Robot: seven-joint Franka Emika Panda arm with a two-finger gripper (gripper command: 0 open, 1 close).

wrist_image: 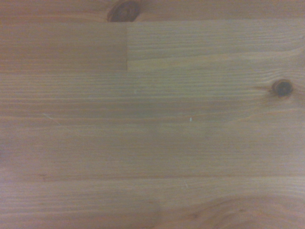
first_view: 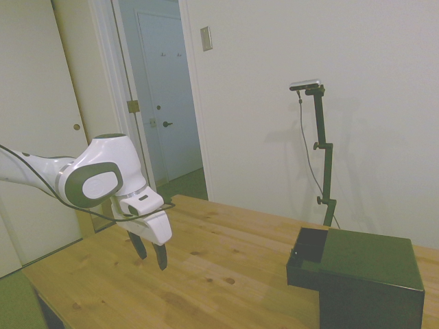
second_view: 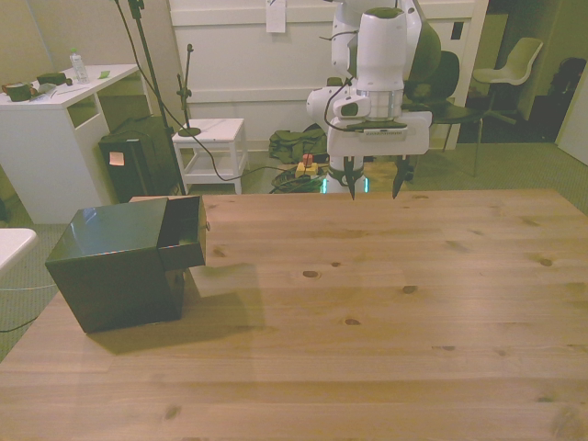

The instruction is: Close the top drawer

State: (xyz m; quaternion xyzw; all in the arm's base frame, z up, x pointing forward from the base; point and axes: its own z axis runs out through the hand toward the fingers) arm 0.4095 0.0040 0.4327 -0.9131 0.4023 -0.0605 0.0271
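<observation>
The small black cabinet (second_view: 115,266) stands at the table's edge on the front view's left, and at the lower right of the side view (first_view: 370,274). Its top drawer (second_view: 182,234) is slid partway out toward the middle of the table; the drawer (first_view: 305,257) shows a shallow open tray in the side view. My gripper (second_view: 375,180) hangs above the table's far part, well apart from the drawer, fingers pointing down and open with nothing between them. The gripper (first_view: 151,250) sits left of the cabinet in the side view. The wrist view holds only bare wood.
The wooden table (second_view: 367,303) stretches between gripper and cabinet. Beyond the table stand a white desk (second_view: 55,119), a small white side table (second_view: 211,138) and a chair (second_view: 510,64).
</observation>
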